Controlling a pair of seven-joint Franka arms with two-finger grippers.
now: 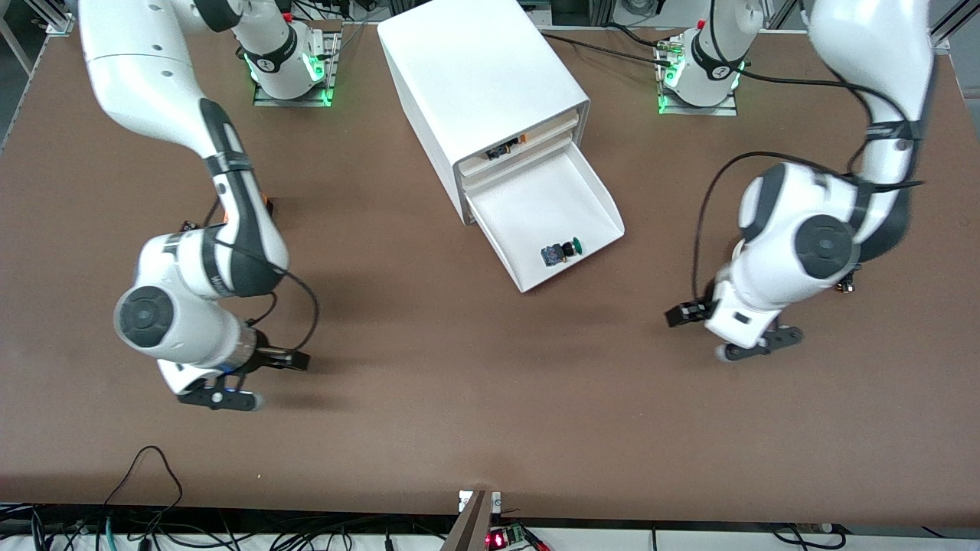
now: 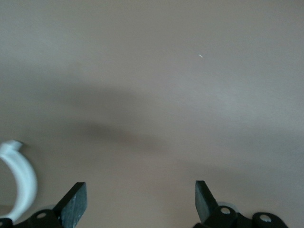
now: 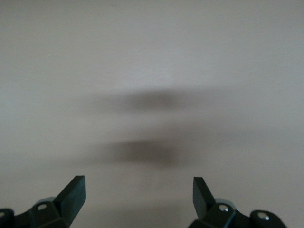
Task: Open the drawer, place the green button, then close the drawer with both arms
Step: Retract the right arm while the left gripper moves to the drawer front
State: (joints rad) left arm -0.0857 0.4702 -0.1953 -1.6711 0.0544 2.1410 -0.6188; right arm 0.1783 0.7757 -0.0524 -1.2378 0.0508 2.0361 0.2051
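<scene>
1. The right gripper (image 3: pixel 137 199) hangs over bare table (image 1: pixel 429 398) toward the right arm's end, fingers spread, holding nothing.
2. The drawer (image 1: pixel 536 207) stands pulled out of the cabinet (image 1: pixel 478 84); the button (image 1: pixel 561 252) lies inside it, near its front edge.
3. The left gripper (image 2: pixel 140 202) hangs over bare table toward the left arm's end, fingers spread, empty.
4. No readable writing shows.
</scene>
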